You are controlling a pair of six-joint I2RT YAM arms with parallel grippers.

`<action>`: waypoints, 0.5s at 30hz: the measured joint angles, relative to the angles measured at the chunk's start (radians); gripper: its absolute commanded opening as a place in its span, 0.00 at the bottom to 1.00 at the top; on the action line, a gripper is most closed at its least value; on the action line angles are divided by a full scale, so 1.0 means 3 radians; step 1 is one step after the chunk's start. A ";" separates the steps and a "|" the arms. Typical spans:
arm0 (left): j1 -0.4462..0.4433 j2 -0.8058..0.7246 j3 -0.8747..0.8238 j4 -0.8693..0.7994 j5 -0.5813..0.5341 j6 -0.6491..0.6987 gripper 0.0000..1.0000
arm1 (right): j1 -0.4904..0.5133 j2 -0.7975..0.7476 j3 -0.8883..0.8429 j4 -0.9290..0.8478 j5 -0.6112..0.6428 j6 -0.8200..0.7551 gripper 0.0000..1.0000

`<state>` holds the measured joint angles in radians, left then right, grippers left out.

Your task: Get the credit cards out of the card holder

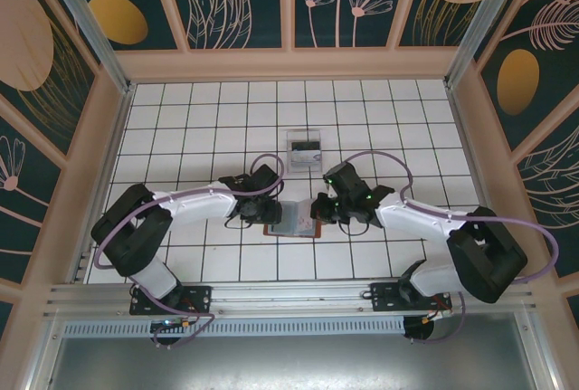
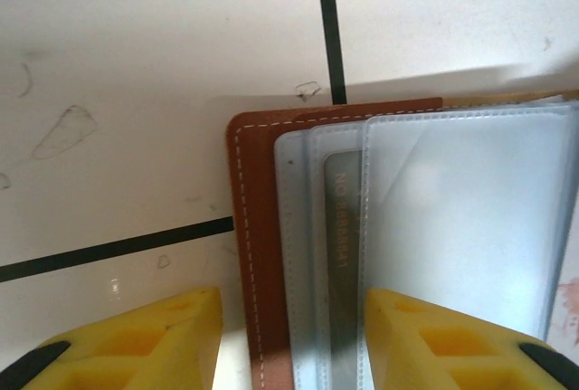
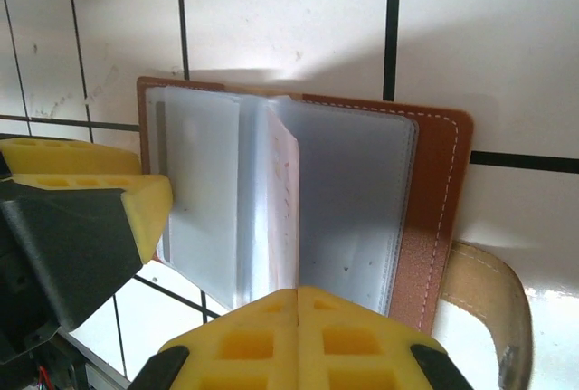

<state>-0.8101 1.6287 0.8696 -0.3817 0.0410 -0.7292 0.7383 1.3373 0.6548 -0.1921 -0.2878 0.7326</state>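
While card holder (image 3: 439, 191) lies open, L claw (image 2: 289, 318) apart astride its edge, R claw (image 3: 297, 292) clamped on upright sleeve (image 3: 280, 191).

The surface (image 1: 181, 118) is white, ruled into squares by thin black lines, with faint scuffs and smudges beside the left end effector (image 1: 276, 212). A card holder (image 1: 294, 220) lies open directly on it between that end effector and the right end effector (image 1: 318, 209), brown cover down, clear pockets facing up. Its brown strap tab (image 3: 488, 299) rests flat on the surface on the right end effector's side. Beyond both end effectors, apart from the card holder, a small clear stand (image 1: 303, 149) sits on the surface.
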 measured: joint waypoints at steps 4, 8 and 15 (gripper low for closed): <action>0.0000 -0.0089 0.0000 -0.0003 -0.0045 -0.0004 0.46 | -0.0001 -0.0046 0.0067 -0.0106 0.0036 -0.0092 0.00; 0.0000 -0.0203 0.0000 -0.0001 -0.0126 -0.0005 0.46 | -0.0001 -0.0060 0.0160 -0.0263 0.0098 -0.0303 0.00; 0.0000 -0.0291 0.0000 -0.0011 -0.0257 -0.0005 0.47 | -0.0031 -0.0072 0.0484 -0.0598 0.0205 -0.1090 0.00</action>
<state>-0.8101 1.5414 0.8696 -0.3851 -0.0360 -0.7307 0.7292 1.3155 0.8001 -0.3714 -0.2264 0.4057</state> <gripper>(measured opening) 0.463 0.054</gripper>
